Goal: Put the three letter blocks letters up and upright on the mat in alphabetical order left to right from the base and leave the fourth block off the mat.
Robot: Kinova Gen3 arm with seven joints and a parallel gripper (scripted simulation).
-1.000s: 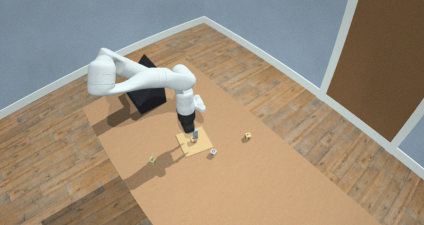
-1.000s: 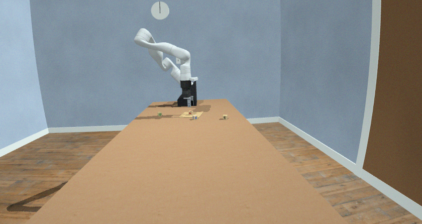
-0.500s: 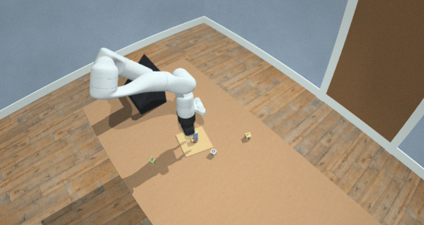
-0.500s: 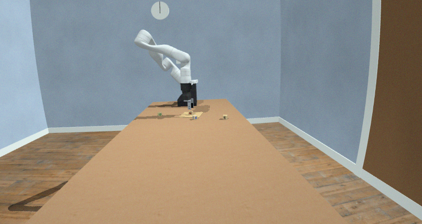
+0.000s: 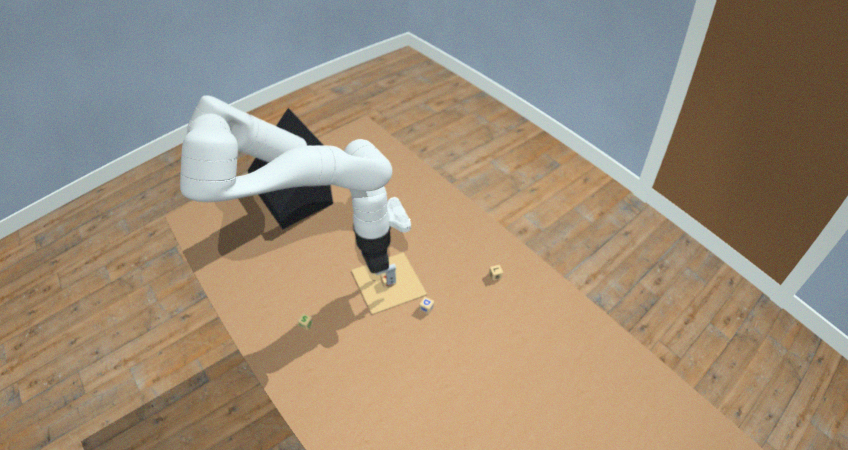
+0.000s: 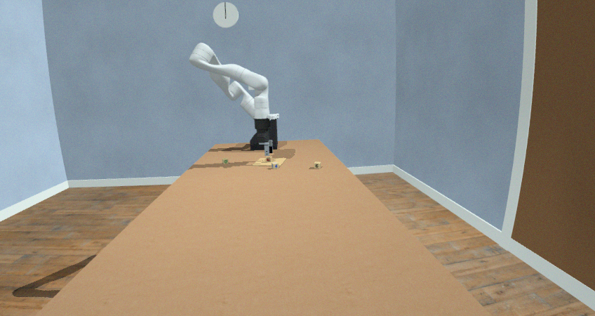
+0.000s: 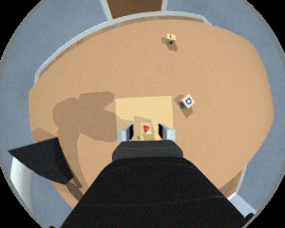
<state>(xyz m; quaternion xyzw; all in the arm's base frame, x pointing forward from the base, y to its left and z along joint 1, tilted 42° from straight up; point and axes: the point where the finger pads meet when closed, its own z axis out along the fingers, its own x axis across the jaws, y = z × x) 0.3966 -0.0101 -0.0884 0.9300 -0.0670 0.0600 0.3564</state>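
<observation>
My gripper (image 5: 385,277) (image 7: 145,129) is open, pointing down above the mat (image 5: 404,294) (image 6: 281,161) (image 7: 128,107). Its fingers are on either side of, and seem slightly above, a block with a red mark like a 4 on top (image 6: 268,159) (image 7: 145,128), which sits on the mat. A block with a blue D (image 5: 426,304) (image 6: 274,166) (image 7: 186,102) lies off the mat, close to a corner. A block with a dark L-like mark (image 5: 495,272) (image 6: 317,165) (image 7: 170,38) lies farther off. A block with a green S (image 5: 305,320) (image 6: 225,161) is off the mat's other side, hidden in the wrist view.
The black robot base (image 5: 297,198) stands at the table's far end. The table (image 5: 505,380) (image 6: 266,237) extends beyond the mat away from the base. The arm's shadow falls across the mat and toward the S block.
</observation>
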